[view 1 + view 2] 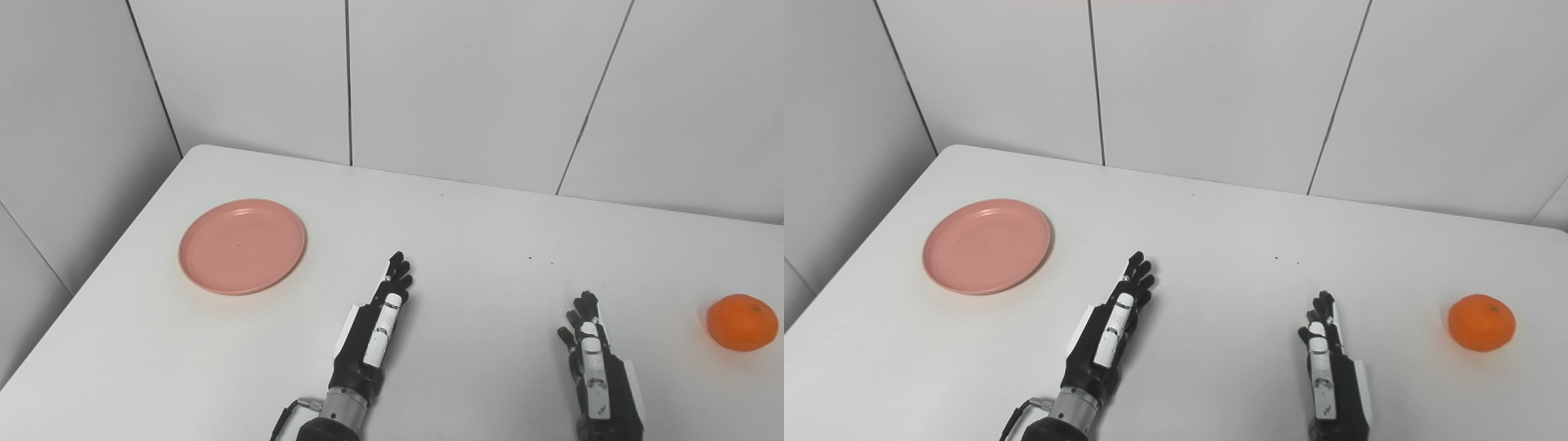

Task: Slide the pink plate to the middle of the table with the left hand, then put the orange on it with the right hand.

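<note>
The pink plate (242, 245) lies flat on the left part of the white table (465, 220), nothing on it. An orange (742, 322) rests on the table at the far right. My left hand (376, 327) is near the front centre, to the right of the plate and apart from it, fingers stretched out and holding nothing. Near the front right is my right hand (591, 361), open too, fingers extended, well to the left of the orange.
White wall panels (478, 86) rise behind the table's far edge. The table's left edge runs diagonally close to the plate. A few tiny dark specks (530, 258) dot the tabletop beyond the hands.
</note>
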